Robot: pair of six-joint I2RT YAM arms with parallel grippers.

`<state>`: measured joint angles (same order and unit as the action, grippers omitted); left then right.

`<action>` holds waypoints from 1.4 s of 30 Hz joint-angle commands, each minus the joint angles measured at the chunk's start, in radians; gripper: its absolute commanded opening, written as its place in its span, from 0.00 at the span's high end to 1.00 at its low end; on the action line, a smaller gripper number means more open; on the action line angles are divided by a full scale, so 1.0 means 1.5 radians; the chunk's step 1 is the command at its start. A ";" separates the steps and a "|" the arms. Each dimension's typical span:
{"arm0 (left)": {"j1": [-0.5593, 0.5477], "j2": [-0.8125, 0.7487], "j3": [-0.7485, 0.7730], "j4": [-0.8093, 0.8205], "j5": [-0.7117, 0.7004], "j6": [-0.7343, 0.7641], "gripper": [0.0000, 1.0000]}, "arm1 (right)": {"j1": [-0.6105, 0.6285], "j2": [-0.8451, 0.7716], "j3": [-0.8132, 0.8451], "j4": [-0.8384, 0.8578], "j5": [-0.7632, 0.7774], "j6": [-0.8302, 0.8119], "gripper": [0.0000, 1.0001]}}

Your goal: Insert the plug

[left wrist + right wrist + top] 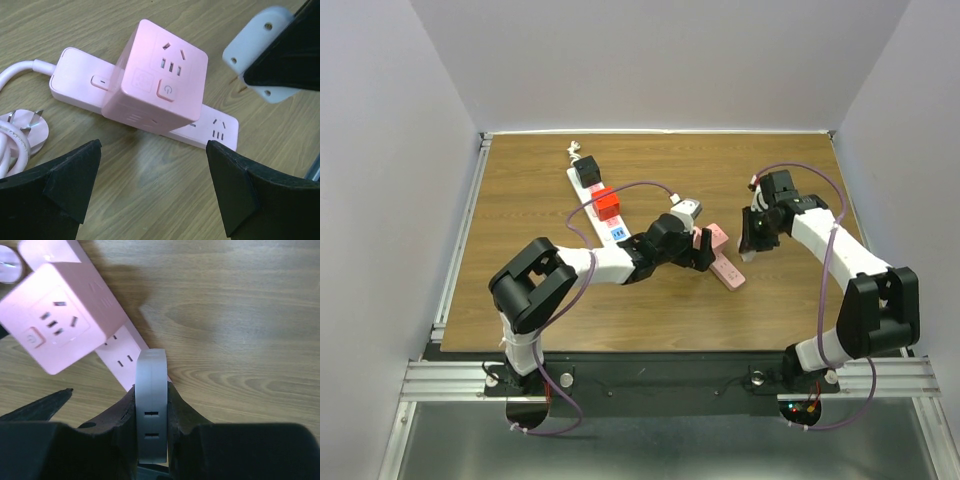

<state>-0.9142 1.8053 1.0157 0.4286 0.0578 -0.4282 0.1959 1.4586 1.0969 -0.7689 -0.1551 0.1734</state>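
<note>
A pink power strip [728, 270] lies mid-table with a pink cube adapter [712, 236] sitting on it. In the left wrist view the cube [157, 75] stands on the strip [217, 131], whose free sockets show at its right end. My right gripper [752, 245] is shut on a flat grey-white plug [151, 400] and holds it edge-on just above the strip's end [120, 355]. The plug also shows in the left wrist view [257, 55]. My left gripper [152, 185] is open and empty, low over the table just before the strip.
A white power strip [588, 190] with a black adapter [586, 170] and a red adapter [606, 204] lies at the back left. The pink strip's own plug and coiled cord [25, 132] lie left of the cube. Walls enclose the table.
</note>
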 commanded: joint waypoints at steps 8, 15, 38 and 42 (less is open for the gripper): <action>-0.015 0.048 0.061 -0.012 -0.062 -0.020 0.02 | -0.005 0.017 -0.040 0.046 0.025 0.027 1.00; -0.013 0.053 0.066 -0.072 -0.167 -0.041 0.02 | -0.004 0.012 -0.050 0.054 -0.001 0.024 1.00; 0.059 0.023 0.023 -0.034 -0.162 -0.080 0.02 | 0.007 0.074 -0.077 0.103 -0.006 0.017 1.00; 0.081 0.035 0.015 -0.035 -0.157 -0.080 0.02 | 0.022 0.074 -0.072 0.102 -0.036 0.012 1.00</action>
<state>-0.8375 1.8946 1.0557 0.3370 -0.1390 -0.5514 0.2020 1.5692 0.9787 -0.6510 -0.1570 0.2054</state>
